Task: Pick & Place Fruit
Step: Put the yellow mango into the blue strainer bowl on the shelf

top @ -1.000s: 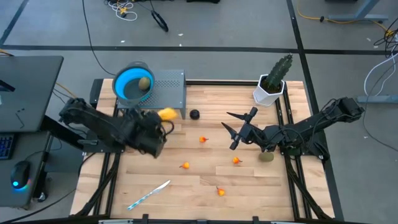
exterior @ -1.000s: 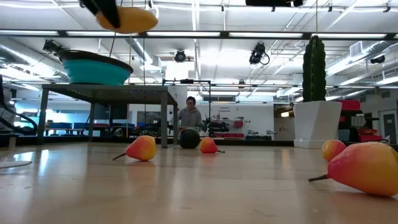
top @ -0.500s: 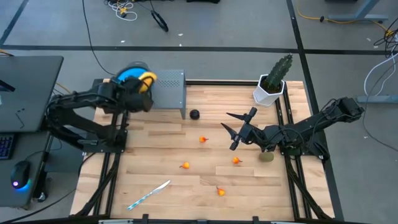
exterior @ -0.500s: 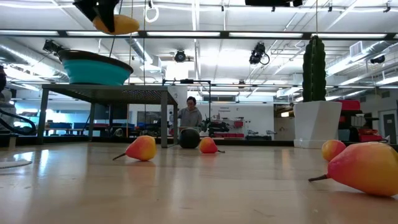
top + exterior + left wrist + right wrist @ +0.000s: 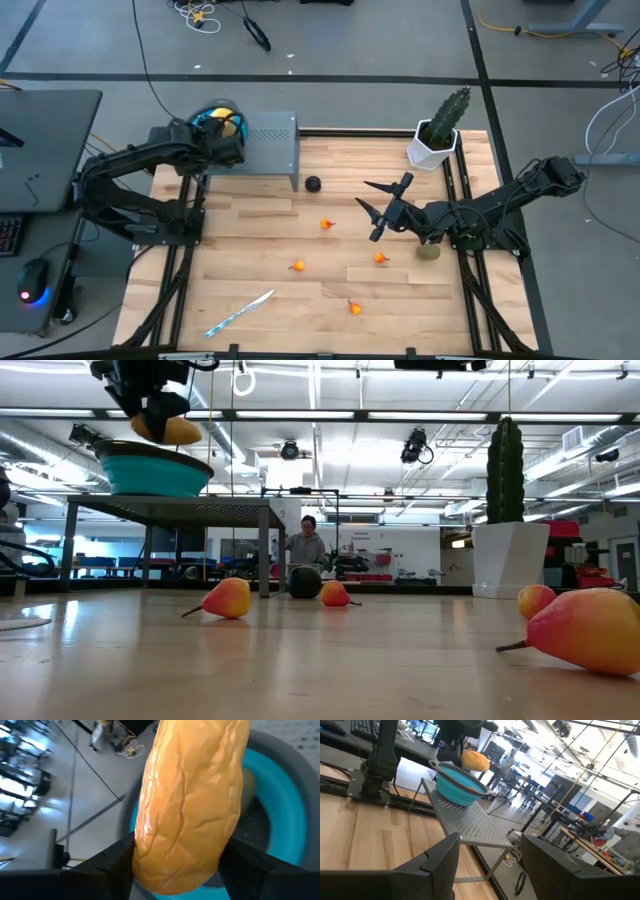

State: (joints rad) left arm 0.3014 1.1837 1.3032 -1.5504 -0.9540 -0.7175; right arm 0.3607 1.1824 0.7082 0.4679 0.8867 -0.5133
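A yellow-orange fruit [image 5: 166, 430] is held over the blue bowl [image 5: 153, 468] by the left gripper [image 5: 224, 140].

Nearest in the low view, small orange-red fruits [image 5: 586, 628] are scattered on the wooden table [image 5: 290, 295], one [image 5: 297, 266] mid-table and another [image 5: 380, 258] just beside the right gripper [image 5: 378, 211], whose fingers are spread wide with nothing between them. An olive-brown oval [image 5: 428, 253] is seen by that arm, and a white-and-blue stick [image 5: 239, 313] lies near the front edge. Farther back, a black ball [image 5: 313, 184] rests near the grey perforated stand [image 5: 268, 143]. On that stand the bowl is set, and the oblong fruit [image 5: 192, 805] is pinched between the left fingers [image 5: 112, 865] just above its rim. A cactus [image 5: 446, 120] in a white pot stands at the far right corner. A person [image 5: 306, 546] is seen in the room beyond.
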